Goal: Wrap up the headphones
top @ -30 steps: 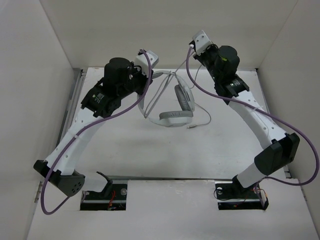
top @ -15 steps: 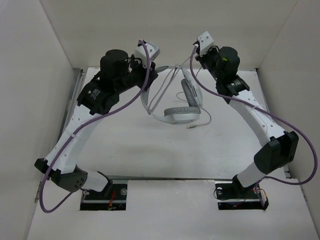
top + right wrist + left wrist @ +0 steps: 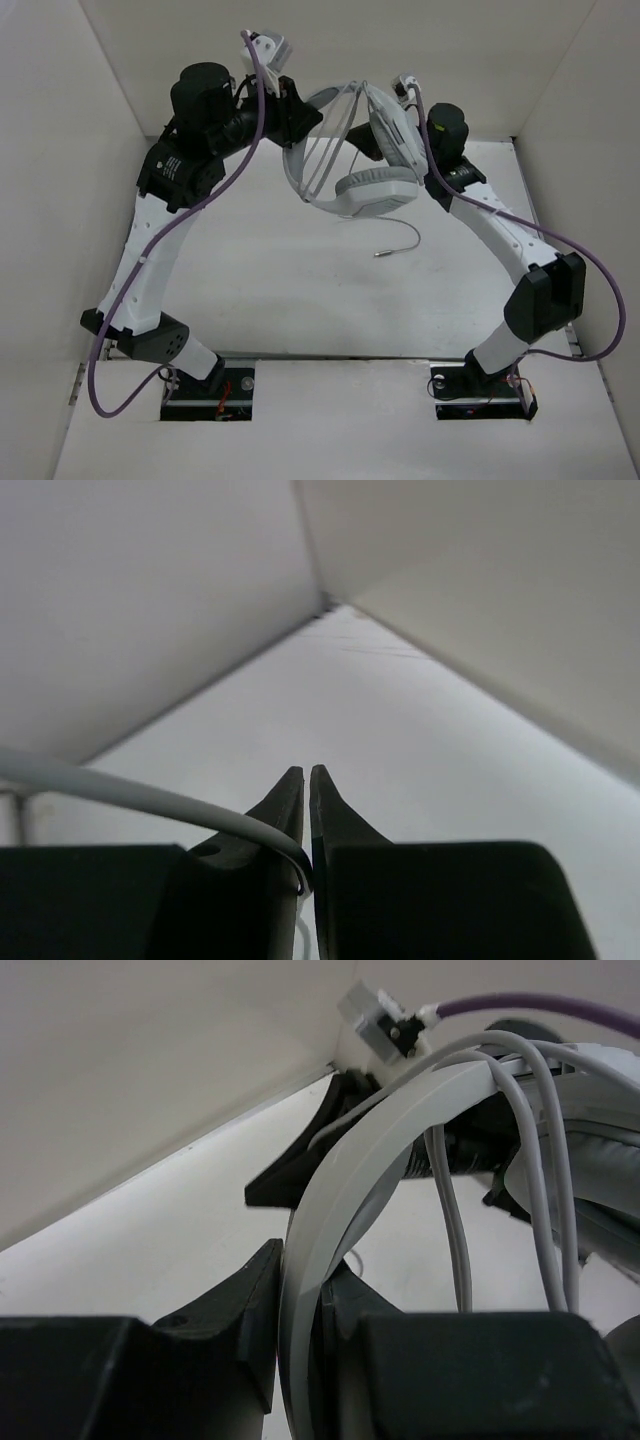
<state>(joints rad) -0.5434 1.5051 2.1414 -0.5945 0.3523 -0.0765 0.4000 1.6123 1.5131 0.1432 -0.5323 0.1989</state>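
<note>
The white headphones (image 3: 345,150) hang in the air over the back of the table, grey ear cushions (image 3: 375,182) facing each other. My left gripper (image 3: 298,122) is shut on the curved headband (image 3: 350,1170), which is clamped between its black fingers (image 3: 230,1300). Several strands of the thin grey cable (image 3: 452,1230) cross the headband. My right gripper (image 3: 306,780) is shut on that cable (image 3: 140,798), which runs in from the left and dips between the jaws. In the top view the right gripper's fingers show just left of the upper ear cup (image 3: 392,130). The cable's plug end (image 3: 380,253) lies on the table.
White walls (image 3: 90,120) close in the table on the left, back and right. Thick purple robot cables (image 3: 215,195) trail along both arms. A metal rail (image 3: 148,195) runs along the table's left edge. Both arm bases (image 3: 210,385) sit at the near edge.
The left arm has risen and moved toward the back wall, lifting the headphones higher. The right gripper has swung left, close to the upper ear cup, drawing the cable with it.
</note>
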